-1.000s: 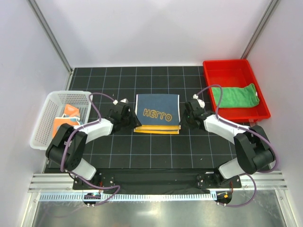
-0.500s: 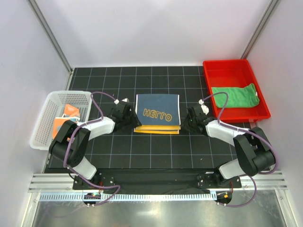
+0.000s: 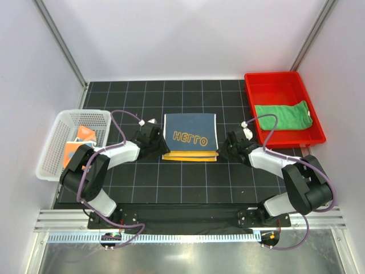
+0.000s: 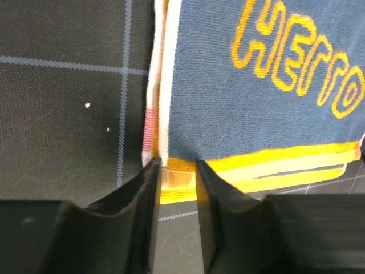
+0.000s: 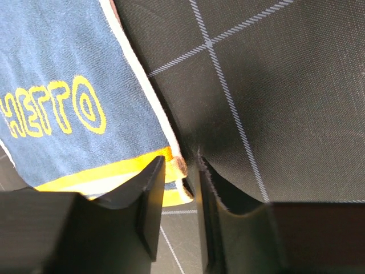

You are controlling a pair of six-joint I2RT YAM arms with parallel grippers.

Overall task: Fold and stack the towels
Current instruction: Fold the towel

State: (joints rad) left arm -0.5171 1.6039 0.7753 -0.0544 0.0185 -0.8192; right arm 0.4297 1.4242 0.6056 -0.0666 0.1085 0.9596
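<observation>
A folded towel (image 3: 190,134) lies mid-table, dark blue on top with yellow lettering, and yellow layers show at its near edge. My left gripper (image 3: 159,147) is low at its near-left corner. In the left wrist view the jaws (image 4: 175,165) stand narrowly apart, with the yellow corner (image 4: 178,178) between the tips. My right gripper (image 3: 222,149) is at the near-right corner. There the jaws (image 5: 182,162) are also slightly apart, straddling the towel's corner (image 5: 181,165). A green towel (image 3: 283,116) lies in the red bin (image 3: 282,77). An orange-and-pale towel (image 3: 80,145) sits in the white basket (image 3: 57,142).
The red bin stands at the back right, close behind my right arm. The white basket stands at the left edge beside my left arm. White walls close off the dark gridded mat (image 3: 188,182) at the back and on both sides.
Both grippers have edged in towards the towel's near corners, and the left jaws have narrowed. The towel has not moved.
</observation>
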